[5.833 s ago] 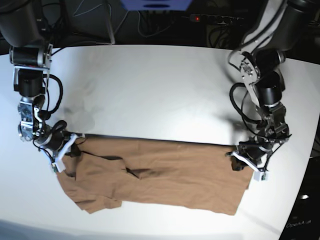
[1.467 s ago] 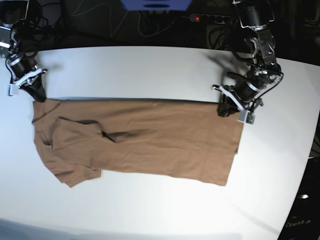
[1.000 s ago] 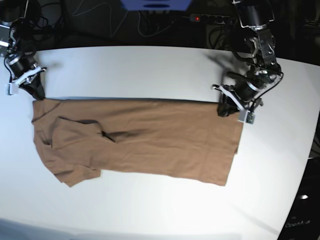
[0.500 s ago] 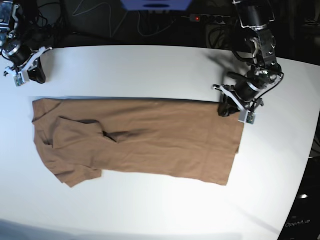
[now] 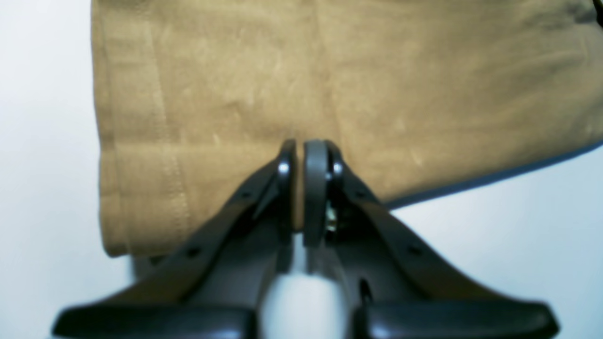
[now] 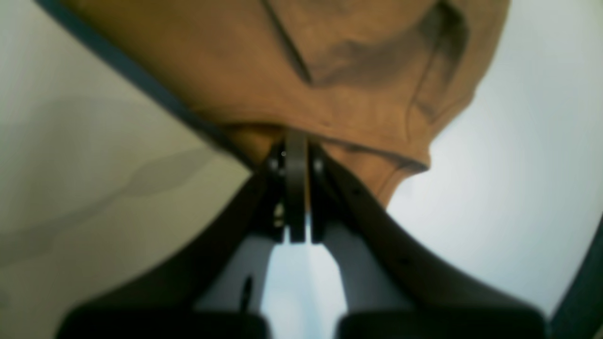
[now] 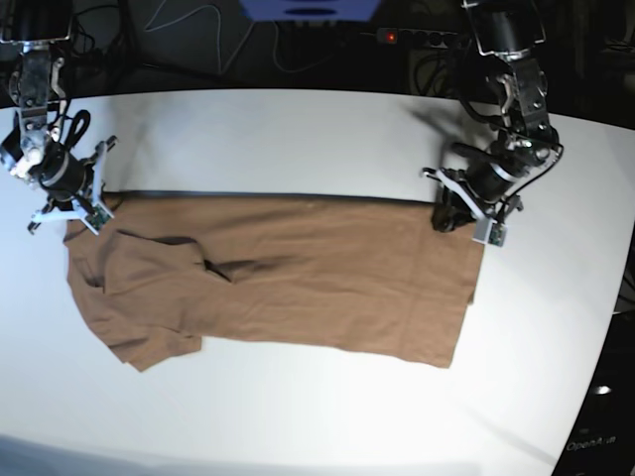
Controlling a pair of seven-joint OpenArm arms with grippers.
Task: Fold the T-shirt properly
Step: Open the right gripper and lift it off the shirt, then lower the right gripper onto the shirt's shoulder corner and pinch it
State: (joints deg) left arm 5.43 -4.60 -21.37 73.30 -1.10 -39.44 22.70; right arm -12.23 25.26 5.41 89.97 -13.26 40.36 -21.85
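We see the left gripper (image 5: 301, 188), jaws pinching the T-shirt (image 7: 278, 278) at its hem, and the right gripper (image 6: 296, 188), jaws pressed together at the shoulder. Beyond both, one lengthwise fold lies on the tabletop (image 7: 298, 139); crosswise folds remain.

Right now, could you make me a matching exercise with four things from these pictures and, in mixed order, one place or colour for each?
Things:
1. shirt
2. table
3. left jaws
4. right jaws

Places and colours:
A. white
B. closed, at the shirt's sleeve end
C. tan-brown
D. closed on the shirt's stitched hem end

Pairs: 1-C, 2-A, 3-D, 4-B
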